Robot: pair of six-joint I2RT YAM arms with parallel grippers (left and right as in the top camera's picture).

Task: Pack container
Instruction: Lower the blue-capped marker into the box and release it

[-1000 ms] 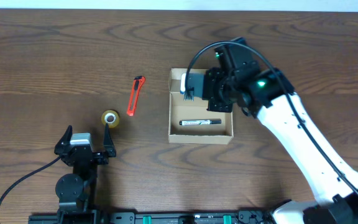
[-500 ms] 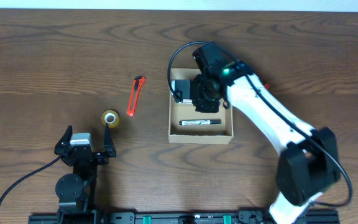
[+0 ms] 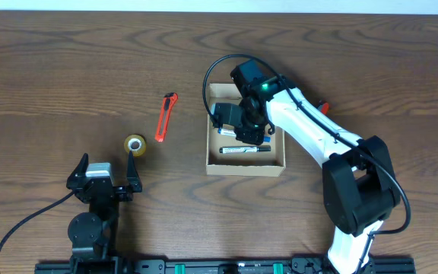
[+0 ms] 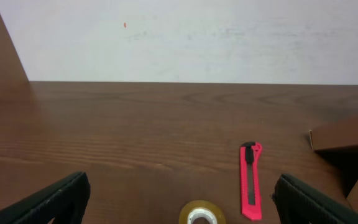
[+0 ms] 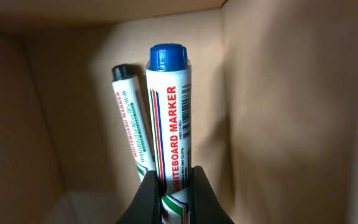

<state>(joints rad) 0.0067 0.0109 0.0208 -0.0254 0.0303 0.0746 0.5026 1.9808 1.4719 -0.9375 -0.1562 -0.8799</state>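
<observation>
The container (image 3: 245,168), an open tan cardboard box, sits right of the table's middle. Its flap (image 4: 342,133) shows at the right of the left wrist view. My right gripper (image 3: 243,128) reaches down into it. That gripper (image 5: 174,178) is shut on a blue-capped whiteboard marker (image 5: 169,106), held just above the box floor. A black-capped marker (image 5: 128,118) lies on the floor beside it and also shows from above (image 3: 245,150). My left gripper (image 3: 105,170) rests open near the front left, and nothing is between its fingers (image 4: 180,184).
A yellowish tape roll (image 3: 134,144) (image 4: 202,214) lies just ahead of the left gripper. A red box cutter (image 3: 166,116) (image 4: 250,180) lies between the tape and the box. A small red item (image 3: 324,105) peeks out beside the right arm.
The right arm has swung round and carried the blue marker down into the box. The left arm has not moved.
</observation>
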